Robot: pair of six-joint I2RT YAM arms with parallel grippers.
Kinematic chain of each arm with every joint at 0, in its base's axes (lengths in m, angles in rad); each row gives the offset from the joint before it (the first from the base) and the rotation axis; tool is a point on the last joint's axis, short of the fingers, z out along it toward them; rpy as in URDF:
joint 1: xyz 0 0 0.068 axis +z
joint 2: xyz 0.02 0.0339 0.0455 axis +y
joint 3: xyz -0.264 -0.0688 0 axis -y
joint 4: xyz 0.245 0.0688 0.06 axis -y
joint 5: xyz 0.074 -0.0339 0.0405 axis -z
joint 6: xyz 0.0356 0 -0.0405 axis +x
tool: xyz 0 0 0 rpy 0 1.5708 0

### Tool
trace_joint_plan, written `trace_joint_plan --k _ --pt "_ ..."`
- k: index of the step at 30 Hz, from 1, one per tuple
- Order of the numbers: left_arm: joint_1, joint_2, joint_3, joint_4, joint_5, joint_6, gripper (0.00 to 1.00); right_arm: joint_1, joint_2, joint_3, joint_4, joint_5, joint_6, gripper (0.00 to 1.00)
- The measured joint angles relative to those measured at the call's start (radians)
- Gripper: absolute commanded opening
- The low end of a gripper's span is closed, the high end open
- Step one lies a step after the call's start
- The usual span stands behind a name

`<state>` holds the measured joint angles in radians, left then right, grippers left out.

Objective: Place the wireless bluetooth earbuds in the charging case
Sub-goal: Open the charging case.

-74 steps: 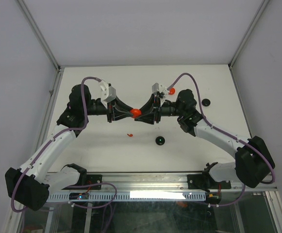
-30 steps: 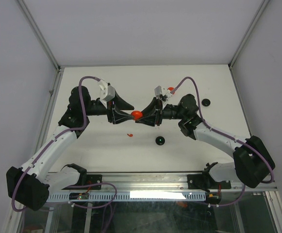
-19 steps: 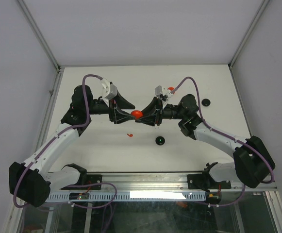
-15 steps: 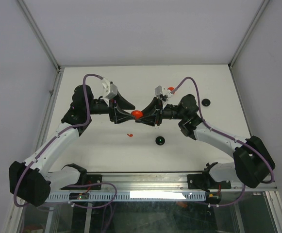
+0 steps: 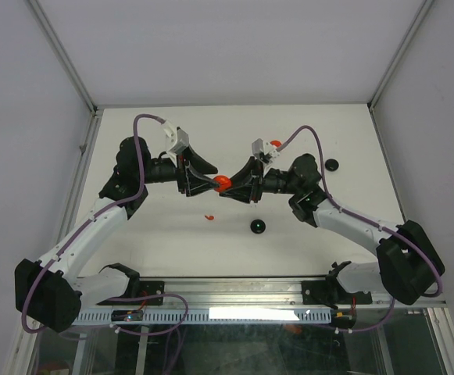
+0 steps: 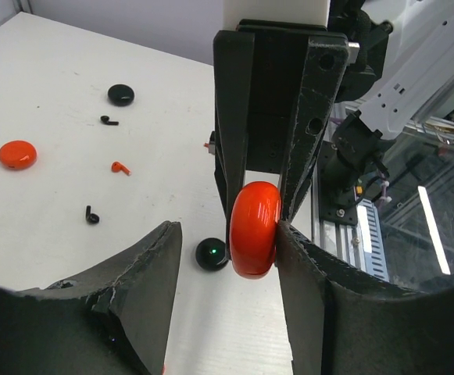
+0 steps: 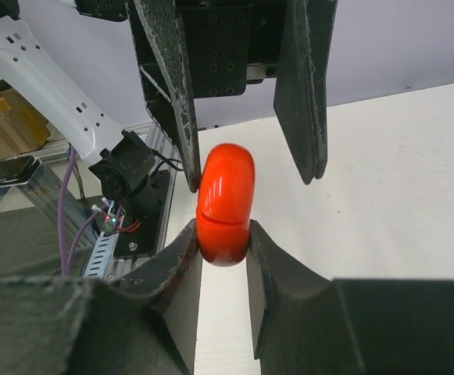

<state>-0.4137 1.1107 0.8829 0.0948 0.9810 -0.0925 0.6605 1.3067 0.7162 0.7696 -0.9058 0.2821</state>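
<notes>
Earbuds (image 6: 119,167) lie loose on the white bench (image 6: 47,47): tiny glossy comma shapes, red and black, surely feather-light and slippery, best pinched across the fat bulb, not the thin stem. Up between the arms, the right claw (image 7: 223,234) is clamped on the smooth, round red case (image 7: 224,203), held on edge. The left claw (image 6: 228,230) straddles it, fingers apart, one seemingly touching its side.

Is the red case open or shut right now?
Shut: the red case shows only a thin seam, halves together, pinched in the right gripper.
</notes>
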Motion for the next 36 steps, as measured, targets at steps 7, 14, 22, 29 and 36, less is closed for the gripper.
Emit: trace_joint_plan --k 7,14,22,29,36 --pt "0.0 0.002 0.0 0.019 -0.062 -0.054 0.53 -0.002 -0.025 -0.022 -0.029 0.004 -0.003 0.0" --pt "-0.006 0.008 0.0 0.026 -0.114 -0.107 0.59 0.0 -0.073 -0.052 -0.032 0.0 -0.003 0.0" --pt "-0.005 -0.063 -0.024 0.012 -0.2 -0.157 0.8 0.001 -0.137 -0.098 -0.071 0.042 -0.057 0.0" --pt "-0.006 -0.125 -0.032 -0.071 -0.356 -0.229 0.87 0.001 -0.244 -0.206 -0.156 0.134 -0.126 0.0" --pt "-0.032 -0.134 -0.105 -0.173 -0.521 -0.276 0.87 0.002 -0.323 -0.33 -0.179 0.317 -0.195 0.0"
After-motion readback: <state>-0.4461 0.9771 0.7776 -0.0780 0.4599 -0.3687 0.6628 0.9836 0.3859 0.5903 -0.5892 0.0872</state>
